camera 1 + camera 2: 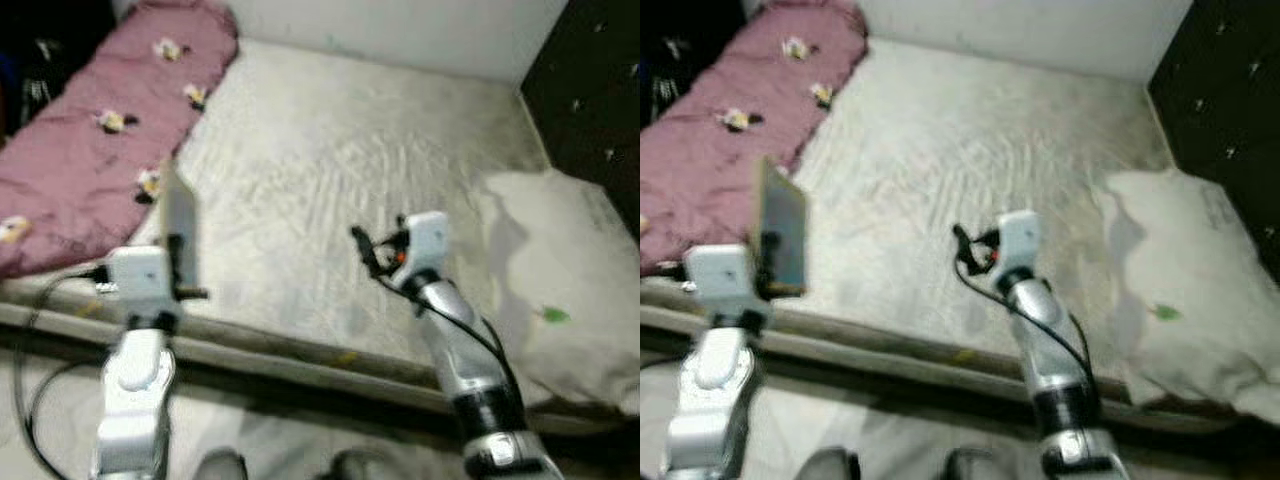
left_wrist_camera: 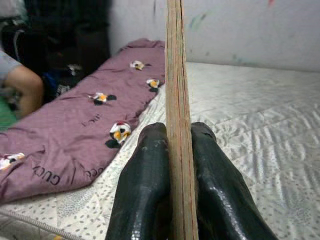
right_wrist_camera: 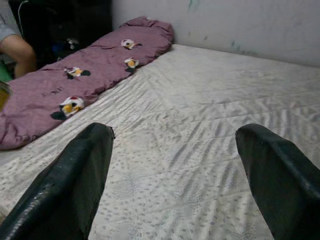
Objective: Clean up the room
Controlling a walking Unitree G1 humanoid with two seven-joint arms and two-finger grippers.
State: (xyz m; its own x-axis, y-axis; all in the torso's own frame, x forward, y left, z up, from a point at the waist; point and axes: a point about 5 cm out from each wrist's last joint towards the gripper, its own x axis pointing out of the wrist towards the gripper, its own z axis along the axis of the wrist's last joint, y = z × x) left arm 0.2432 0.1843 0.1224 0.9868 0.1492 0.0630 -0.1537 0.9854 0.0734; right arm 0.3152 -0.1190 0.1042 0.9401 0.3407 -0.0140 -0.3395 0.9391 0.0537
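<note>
- The left gripper [image 2: 179,190] is hovering over the near edge of the mattress [image 1: 330,170], at about 8 o'clock in the head view, its two fingers [image 2: 145,185] pressing tight on a thin flat board [image 2: 176,100] standing upright on edge.
- The right gripper [image 3: 175,175] is hanging above the mattress centre, fingers spread wide, holding nothing.
- A maroon quilt [image 1: 100,130] is lying at 10 o'clock.
- A white pillow [image 1: 560,290] is resting at 3 o'clock.
</note>
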